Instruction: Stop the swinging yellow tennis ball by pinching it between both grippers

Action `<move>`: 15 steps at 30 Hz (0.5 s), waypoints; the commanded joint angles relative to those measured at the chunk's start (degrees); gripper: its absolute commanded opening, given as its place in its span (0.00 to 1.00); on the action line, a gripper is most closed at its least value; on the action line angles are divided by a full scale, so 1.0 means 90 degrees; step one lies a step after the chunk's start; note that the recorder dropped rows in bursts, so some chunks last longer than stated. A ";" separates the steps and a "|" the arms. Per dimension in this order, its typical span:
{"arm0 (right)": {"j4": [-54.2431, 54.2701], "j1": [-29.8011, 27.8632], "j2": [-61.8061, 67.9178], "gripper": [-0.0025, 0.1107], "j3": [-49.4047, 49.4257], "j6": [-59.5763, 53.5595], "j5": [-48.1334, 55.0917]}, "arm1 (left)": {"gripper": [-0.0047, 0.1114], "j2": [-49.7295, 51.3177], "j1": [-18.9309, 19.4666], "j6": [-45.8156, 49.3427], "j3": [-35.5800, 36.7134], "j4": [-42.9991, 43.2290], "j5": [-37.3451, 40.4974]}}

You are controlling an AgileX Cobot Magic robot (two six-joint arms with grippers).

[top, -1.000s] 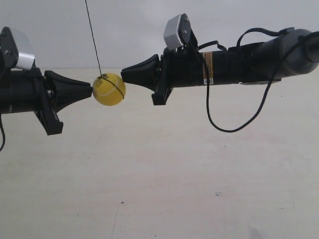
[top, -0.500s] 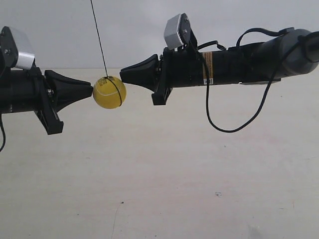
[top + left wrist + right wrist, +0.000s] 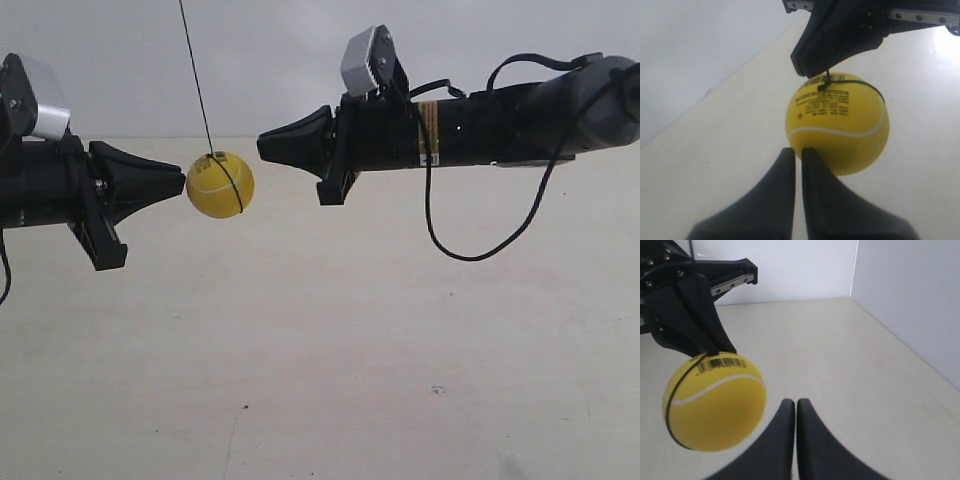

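The yellow tennis ball [image 3: 220, 184] hung in the air above the pale tabletop [image 3: 350, 350] on a thin dark string [image 3: 195, 75], which ran up out of the exterior view and also wrapped around the ball. The left gripper [image 3: 183, 182], on the arm at the exterior view's left, pointed level at the ball with its black wedge tip touching the ball's side. In the left wrist view its jaws [image 3: 795, 152] were clenched together on nothing, with only a thin slit between the two fingers, and their tips met the ball [image 3: 837, 123] just below the white seam. The right gripper [image 3: 262, 147] came in from the opposite side but sat higher than the ball's middle and apart from it – a clear gap showed between its tip and the ball. The right wrist view agreed: its jaws [image 3: 796, 402] were likewise closed and empty, while the ball [image 3: 714, 400] lay off to one side of them, its barcode label uppermost, with the left gripper [image 3: 715, 340] behind it. A silver-grey camera box [image 3: 365, 60] rode on the right arm, and a black cable [image 3: 480, 250] drooped in a loop beneath it.
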 commanded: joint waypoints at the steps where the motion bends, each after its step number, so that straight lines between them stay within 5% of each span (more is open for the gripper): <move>1: 0.0005 -0.0318 -0.0022 0.02 -0.0024 0.0080 -0.0369 | 0.08 -0.0115 0.0014 -0.0058 -0.0022 0.0039 0.0189; 15: -0.0087 -0.0548 -0.0022 0.02 -0.0024 0.0094 -0.0593 | 0.08 -0.0507 0.0321 -0.0482 0.0004 0.0329 0.0594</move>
